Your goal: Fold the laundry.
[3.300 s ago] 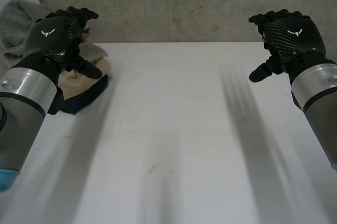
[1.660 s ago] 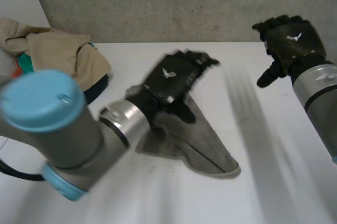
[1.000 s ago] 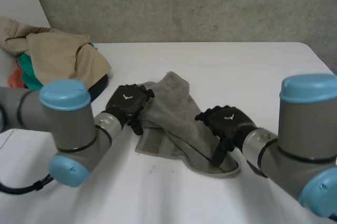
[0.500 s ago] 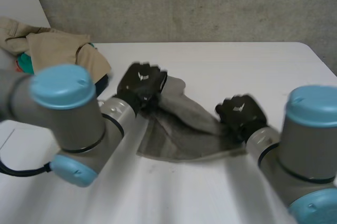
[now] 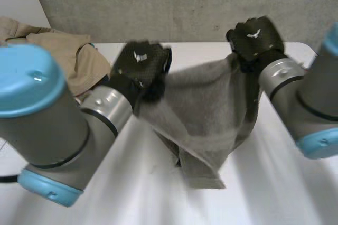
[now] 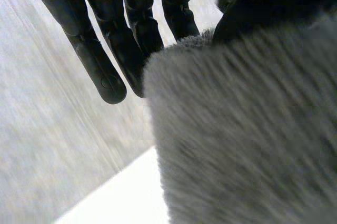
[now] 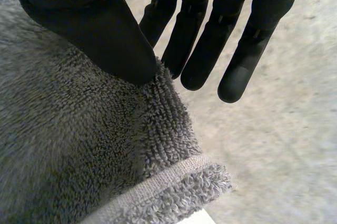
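Above the white counter [image 5: 296, 183] a grey towel [image 5: 211, 114] hangs spread between the two hands, its lower end bunched close to the counter top. A heap of beige clothes [image 5: 63, 56] lies at the counter's far left corner. The left hand [image 5: 140, 66] pinches one upper corner between thumb and straight fingers [image 6: 97, 66], and the right hand [image 5: 256, 37] pinches the other, its thumb [image 7: 105, 34] pressing the terry against its fingers [image 7: 200, 56].
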Tool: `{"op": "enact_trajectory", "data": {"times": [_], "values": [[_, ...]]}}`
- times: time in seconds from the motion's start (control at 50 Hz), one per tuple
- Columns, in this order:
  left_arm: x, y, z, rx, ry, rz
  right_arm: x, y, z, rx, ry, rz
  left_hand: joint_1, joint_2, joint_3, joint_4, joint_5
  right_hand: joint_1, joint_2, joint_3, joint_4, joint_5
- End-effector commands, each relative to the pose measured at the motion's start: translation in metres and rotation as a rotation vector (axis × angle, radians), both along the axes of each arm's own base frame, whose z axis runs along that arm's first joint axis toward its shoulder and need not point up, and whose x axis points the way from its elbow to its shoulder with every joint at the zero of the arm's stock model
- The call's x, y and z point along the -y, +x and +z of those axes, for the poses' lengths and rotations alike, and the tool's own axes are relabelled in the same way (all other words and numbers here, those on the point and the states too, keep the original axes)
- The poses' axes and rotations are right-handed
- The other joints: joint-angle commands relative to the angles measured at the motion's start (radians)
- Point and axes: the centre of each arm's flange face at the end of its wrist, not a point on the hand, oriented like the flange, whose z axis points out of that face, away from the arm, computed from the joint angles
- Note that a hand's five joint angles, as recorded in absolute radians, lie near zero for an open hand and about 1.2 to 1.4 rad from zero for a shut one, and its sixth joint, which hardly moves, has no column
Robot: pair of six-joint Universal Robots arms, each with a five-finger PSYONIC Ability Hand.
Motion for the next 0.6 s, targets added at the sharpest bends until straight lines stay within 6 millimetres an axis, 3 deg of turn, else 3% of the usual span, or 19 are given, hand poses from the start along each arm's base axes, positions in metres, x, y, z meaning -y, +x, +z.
{"op": "enact_trajectory", "data": {"times": [0.02,0.04,0.06,0.08,0.18,0.26,0.28,0.36,0.44,0.54,0.6], "values": [[-0.004,0.005,-0.048,0.071,0.234,0.025,0.016,0.046,-0.059,-0.015,0.024,0.136,-0.091,-0.151,-0.146,-0.153,-0.106,-0.551,-0.646,-0.666,-0.675,-0.664],[-0.004,0.006,-0.048,0.067,0.244,0.03,0.013,0.053,-0.067,-0.022,0.034,0.173,-0.305,-0.365,-0.361,-0.367,-0.32,-0.902,-0.996,-1.017,-1.026,-1.015],[-0.004,0.008,-0.048,0.061,0.26,0.04,0.012,0.054,-0.065,-0.02,0.03,0.183,-0.63,-0.69,-0.685,-0.692,-0.645,-0.902,-0.996,-1.017,-1.026,-1.015],[-0.004,0.009,-0.048,0.06,0.265,0.047,0.012,0.054,-0.063,-0.02,0.028,0.181,-0.712,-0.771,-0.767,-0.774,-0.727,-0.902,-0.996,-1.017,-1.026,-1.015],[0.012,0.033,-0.033,0.037,0.236,0.168,-0.001,0.035,-0.043,-0.011,0.057,0.073,-0.804,-0.863,-0.859,-0.866,-0.819,-0.902,-0.996,-1.017,-1.026,-1.015],[0.021,0.055,-0.022,0.014,0.215,0.231,-0.03,0.013,-0.031,-0.042,0.149,0.005,-0.807,-0.866,-0.862,-0.869,-0.822,-0.902,-0.996,-1.017,-1.026,-1.015],[0.022,0.058,-0.022,0.011,0.213,0.237,-0.047,0.005,-0.032,-0.07,0.221,0.008,-0.807,-0.866,-0.862,-0.869,-0.822,-0.902,-0.996,-1.017,-1.026,-1.015],[0.021,0.065,-0.023,0.005,0.215,0.24,-0.079,-0.011,-0.049,-0.067,0.441,-0.008,-0.836,-0.895,-0.891,-0.898,-0.851,-0.902,-0.996,-1.017,-1.026,-1.015],[0.022,0.072,-0.028,0.006,0.219,0.257,-0.104,-0.018,-0.067,0.049,0.628,-0.032,-0.839,-0.898,-0.894,-0.901,-0.854,-0.902,-0.996,-1.017,-1.026,-1.015],[0.025,0.077,-0.038,0.014,0.236,0.273,-0.13,-0.01,-0.084,0.174,0.729,0.0,-0.836,-0.895,-0.891,-0.898,-0.851,-0.902,-0.996,-1.017,-1.026,-1.015],[0.026,0.077,-0.038,0.012,0.234,0.276,-0.14,0.005,-0.116,0.159,0.779,0.025,-0.839,-0.898,-0.894,-0.901,-0.854,-0.865,-0.96,-0.98,-0.989,-0.978]]}}
